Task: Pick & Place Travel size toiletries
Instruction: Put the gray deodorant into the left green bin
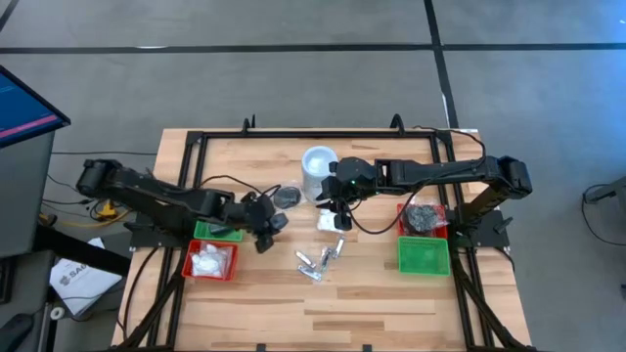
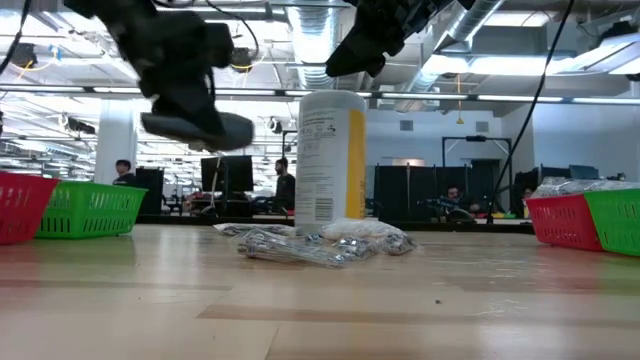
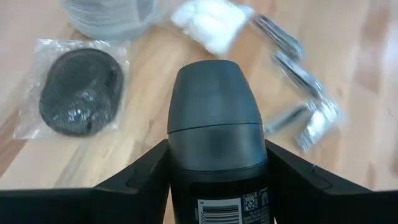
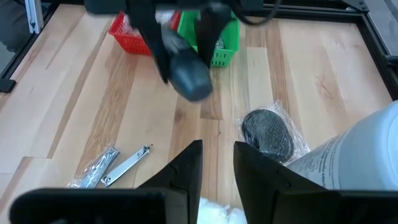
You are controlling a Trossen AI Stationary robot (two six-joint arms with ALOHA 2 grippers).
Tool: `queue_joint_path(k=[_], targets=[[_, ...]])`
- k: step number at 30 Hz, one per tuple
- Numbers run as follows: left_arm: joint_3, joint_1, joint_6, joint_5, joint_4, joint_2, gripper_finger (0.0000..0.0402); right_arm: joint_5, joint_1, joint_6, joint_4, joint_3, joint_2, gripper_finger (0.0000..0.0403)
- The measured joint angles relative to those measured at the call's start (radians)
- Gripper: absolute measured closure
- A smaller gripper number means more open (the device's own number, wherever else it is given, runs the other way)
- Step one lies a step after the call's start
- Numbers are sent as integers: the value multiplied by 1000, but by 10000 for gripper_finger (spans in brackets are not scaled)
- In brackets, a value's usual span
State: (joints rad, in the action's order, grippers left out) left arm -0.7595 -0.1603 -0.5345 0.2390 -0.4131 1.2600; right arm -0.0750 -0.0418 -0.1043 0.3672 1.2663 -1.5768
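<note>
Table [image 1: 372, 293] is light wood w/ a black frame. White canister [image 1: 319, 168] stands upright near the back middle. Left gripper [image 3: 217, 163] hangs above the table just right of the left green tray [image 1: 217, 232], pinching a dark grey roll-on bottle [image 3: 216, 134]; bottle's long axis runs out along the fingers, rounded cap pointing toward the table middle. Right gripper [image 4: 217, 163] hovers beside the canister, fingers a little apart, nothing btwn them. Bagged black round pot [image 1: 287, 196] lies flat left of the canister. Silvery clippers [image 1: 313, 264] lie mid-table.
</note>
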Motion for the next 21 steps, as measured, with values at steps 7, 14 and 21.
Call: queue_joint_path(k=[7,14,21], targets=[[4,-9,-22,0,-239,-153,201,0,0,0,0,0,0,321],[4,-14,-8,-20,-431,-232,201,0,0,0,-1,0,0,321],[4,-14,-51,-19,-560,-246,201,0,0,0,-2,0,0,321]])
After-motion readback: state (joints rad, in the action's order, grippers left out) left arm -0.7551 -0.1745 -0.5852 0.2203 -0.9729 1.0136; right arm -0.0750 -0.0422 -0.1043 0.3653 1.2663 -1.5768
